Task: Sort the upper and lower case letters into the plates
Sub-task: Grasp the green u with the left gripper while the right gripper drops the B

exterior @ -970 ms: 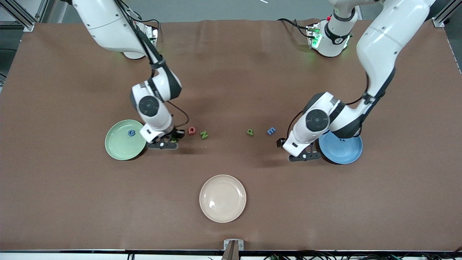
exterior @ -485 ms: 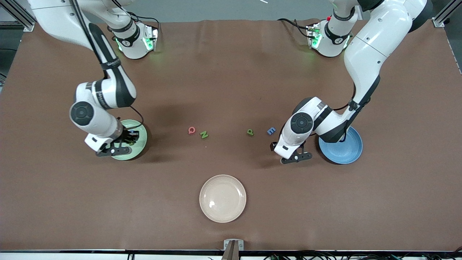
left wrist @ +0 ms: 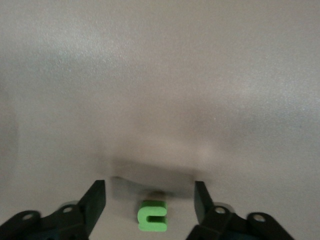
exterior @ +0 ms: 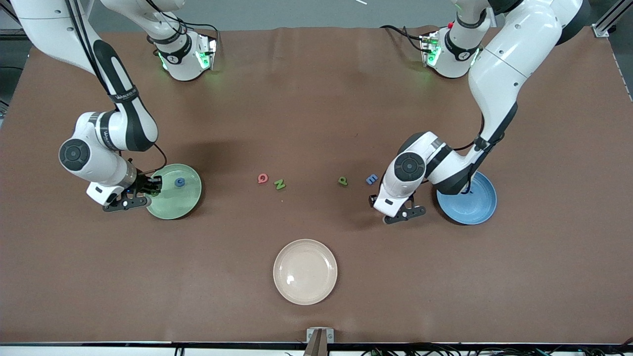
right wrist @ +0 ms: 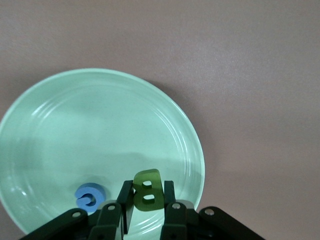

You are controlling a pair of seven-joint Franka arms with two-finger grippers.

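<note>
Tightly pinched between the right gripper's (right wrist: 145, 200) fingers is a green letter B (right wrist: 147, 192), held over the rim of the mint plate (exterior: 190, 195), where a blue letter (exterior: 180, 182) lies. Meanwhile the left gripper (left wrist: 150, 202), fingers apart, straddles a green letter (left wrist: 151, 216) on the table (exterior: 316, 109) beside the blue plate (exterior: 477, 207)
</note>
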